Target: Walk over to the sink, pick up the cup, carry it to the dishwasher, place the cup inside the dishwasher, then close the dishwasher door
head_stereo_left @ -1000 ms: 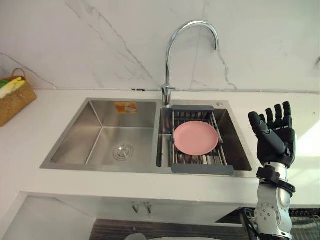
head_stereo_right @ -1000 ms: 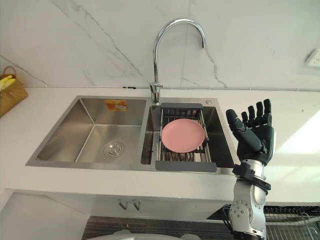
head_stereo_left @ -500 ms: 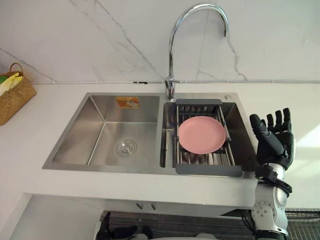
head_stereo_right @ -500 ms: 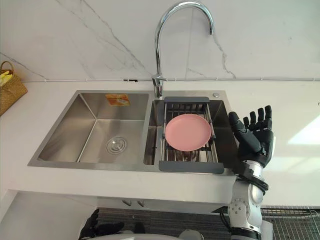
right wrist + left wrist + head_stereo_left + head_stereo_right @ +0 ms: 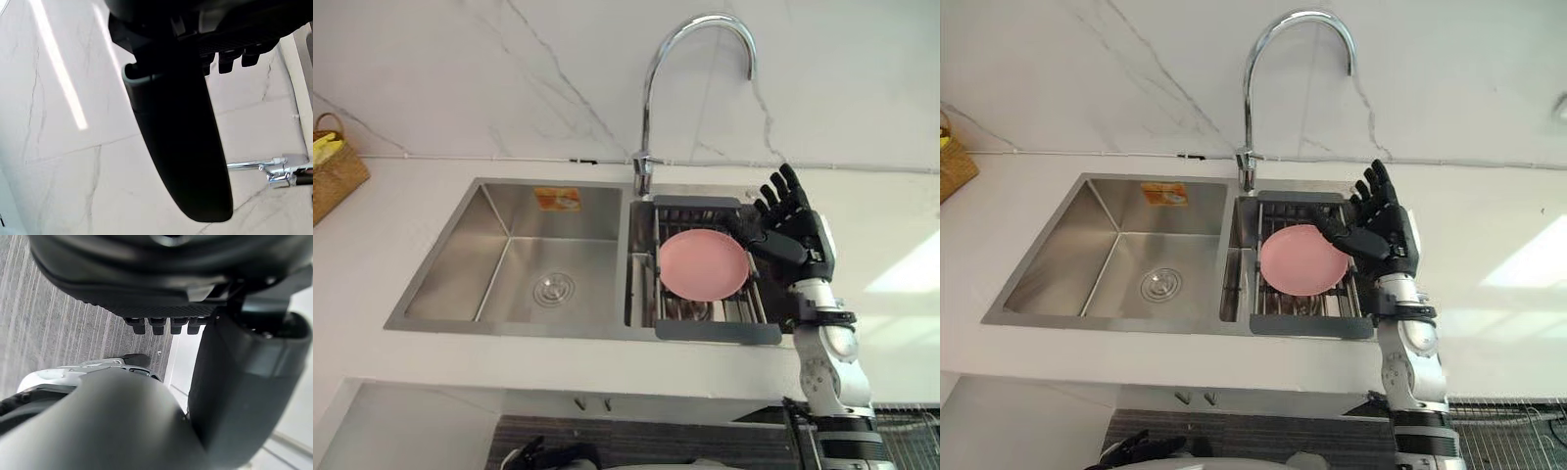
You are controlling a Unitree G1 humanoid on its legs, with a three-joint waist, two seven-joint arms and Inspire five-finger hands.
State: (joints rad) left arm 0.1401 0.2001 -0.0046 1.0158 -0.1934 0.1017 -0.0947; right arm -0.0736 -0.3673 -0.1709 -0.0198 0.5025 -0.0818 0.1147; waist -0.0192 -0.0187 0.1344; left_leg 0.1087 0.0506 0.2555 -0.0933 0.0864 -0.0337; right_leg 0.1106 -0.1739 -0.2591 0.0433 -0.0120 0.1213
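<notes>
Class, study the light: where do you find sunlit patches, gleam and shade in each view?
Left eye view: a sunlit patch lies on the counter right of the sink; the faucet gleams. Right eye view: the right hand stands dark beside the pink plate. Right wrist view: a bright streak crosses the marble wall. Left wrist view: the left hand looms dark.

plate (image 5: pixel 703 265) pink | sink (image 5: pixel 509 269) silver | wall (image 5: pixel 460 78) white, grey veins | right hand (image 5: pixel 795 233) black

The sink (image 5: pixel 480 257) is brushed steel, the faucet (image 5: pixel 645 127) glossy chrome, the plate (image 5: pixel 700 266) matt.
</notes>
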